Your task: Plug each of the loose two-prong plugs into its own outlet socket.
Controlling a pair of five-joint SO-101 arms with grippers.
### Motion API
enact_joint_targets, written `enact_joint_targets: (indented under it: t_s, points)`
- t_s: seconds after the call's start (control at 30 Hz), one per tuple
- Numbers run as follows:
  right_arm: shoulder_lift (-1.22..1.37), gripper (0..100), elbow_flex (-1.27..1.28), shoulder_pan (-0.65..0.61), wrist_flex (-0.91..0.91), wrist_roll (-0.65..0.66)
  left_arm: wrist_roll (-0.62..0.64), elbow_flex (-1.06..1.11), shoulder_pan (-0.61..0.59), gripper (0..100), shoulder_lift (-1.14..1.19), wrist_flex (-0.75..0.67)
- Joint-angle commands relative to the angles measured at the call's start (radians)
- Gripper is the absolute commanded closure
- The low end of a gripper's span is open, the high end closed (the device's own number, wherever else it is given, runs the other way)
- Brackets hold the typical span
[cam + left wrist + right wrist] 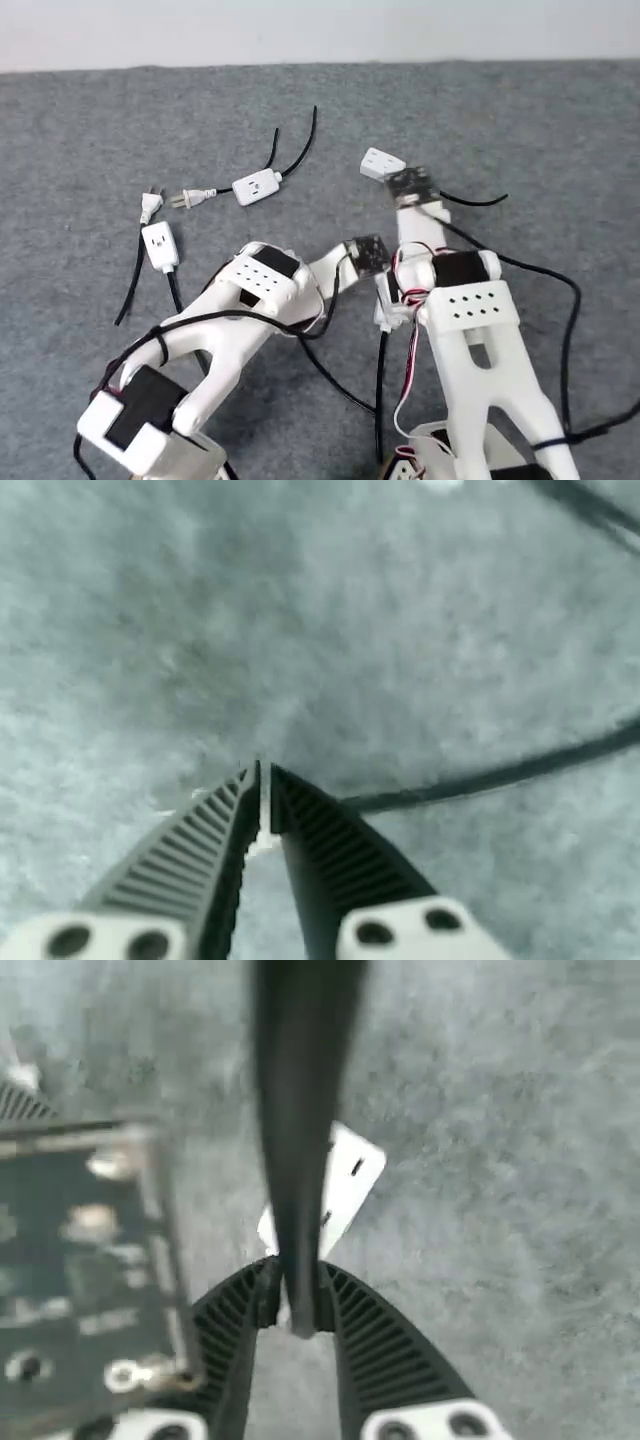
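My right gripper (297, 1305) is shut on a thick black cord (300, 1110). A white outlet socket (350, 1182) with its slots showing lies just beyond the fingertips. In the high view that socket (381, 164) is mostly hidden under the right gripper, just right of the middle of the carpet. My left gripper (263, 780) is shut, close over the carpet, with a sliver of white between its fingers. A black cord (500, 775) runs past it. A second socket (256, 187) lies left of centre with a loose plug (186, 198) beside it. Another plug (150, 206) and a third socket (160, 245) lie further left.
Grey carpet (520, 120) covers the table up to a pale wall at the back. The left arm's wrist board (366, 252) sits close beside the right arm, and a circuit board (80, 1260) shows in the right wrist view. Black cables (560, 290) trail around both arms.
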Motion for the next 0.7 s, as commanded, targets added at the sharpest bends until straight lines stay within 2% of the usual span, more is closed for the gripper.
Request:
enact_joint_targets:
  t_s: [0.0, 0.13, 0.27, 0.53, 0.67]
  points:
    - [0.004, 99.1, -0.021, 0.074, -0.137, -0.193, 0.061, 0.013, 0.011, 99, -0.060, -0.084]
    - [0.002, 99.1, 0.034, 0.093, -0.242, -0.244, 0.129, 0.013, -0.008, 99, -0.060, -0.135]
    - [0.004, 99.1, 0.074, 0.093, -0.317, -0.241, 0.137, 0.013, -0.008, 99, -0.060, -0.143]
    - [0.004, 99.1, 0.087, 0.058, -0.317, -0.201, 0.135, 0.013, -0.009, 99, -0.060, -0.143]
    - [0.004, 99.1, 0.107, 0.054, -0.318, -0.176, 0.170, -0.039, -0.072, 99, -0.057, -0.140]
